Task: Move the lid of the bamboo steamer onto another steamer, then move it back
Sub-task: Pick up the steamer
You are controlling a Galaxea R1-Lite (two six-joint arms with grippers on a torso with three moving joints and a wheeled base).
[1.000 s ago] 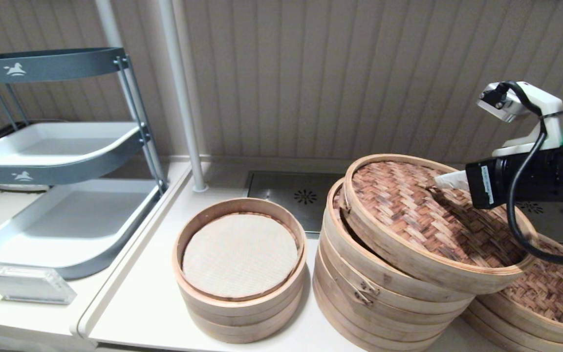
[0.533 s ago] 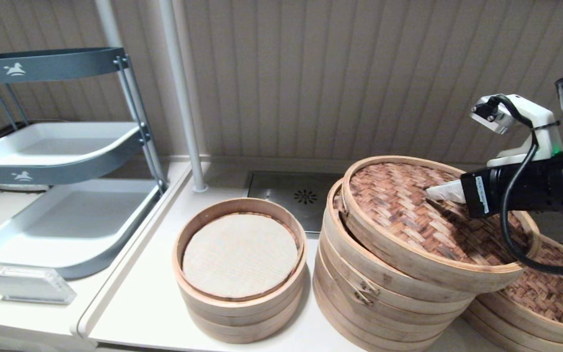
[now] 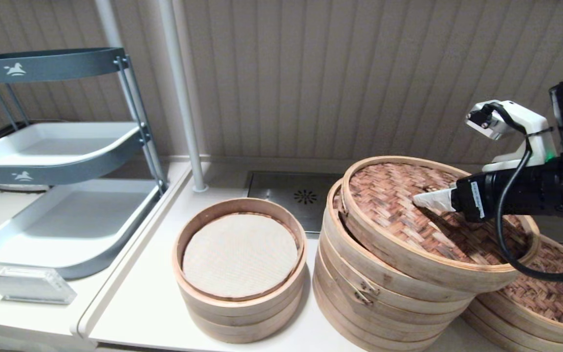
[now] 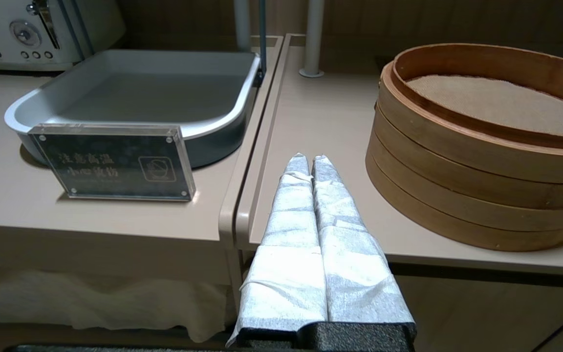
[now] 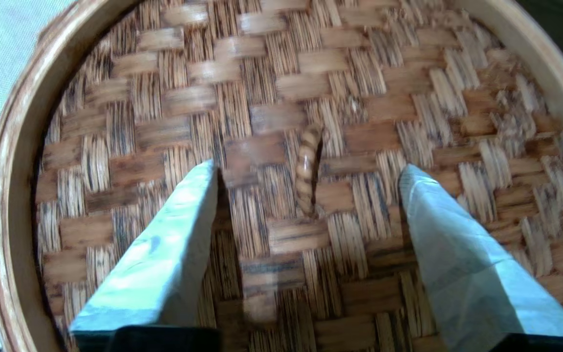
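Note:
The bamboo steamer lid [image 3: 389, 200], dark mottled weave with a pale rim, lies askew on the tall steamer stack [image 3: 359, 274], shifted right and overhanging the lower wide steamer [image 3: 550, 293]. The stack's dark clasp [image 3: 362, 293] shows on its side. My right gripper [image 3: 428, 199] hovers just over the lid's middle. In the right wrist view that gripper [image 5: 308, 167] is open, its fingers [image 5: 184, 220] straddling the small centre loop [image 5: 307, 171] of the lid [image 5: 262, 73] without touching it. My left gripper [image 4: 307, 157] is shut on nothing, parked low at the table's front edge.
A smaller steamer with a white cloth liner [image 3: 240, 254] stands left of the stack. Farther left are a grey tiered tray rack [image 3: 66, 146], an acrylic sign [image 3: 25, 283] and a white pole [image 3: 184, 112]. A drain grate [image 3: 291, 193] lies behind.
My right gripper has come down a little over the lid's centre. The lid has barely shifted.

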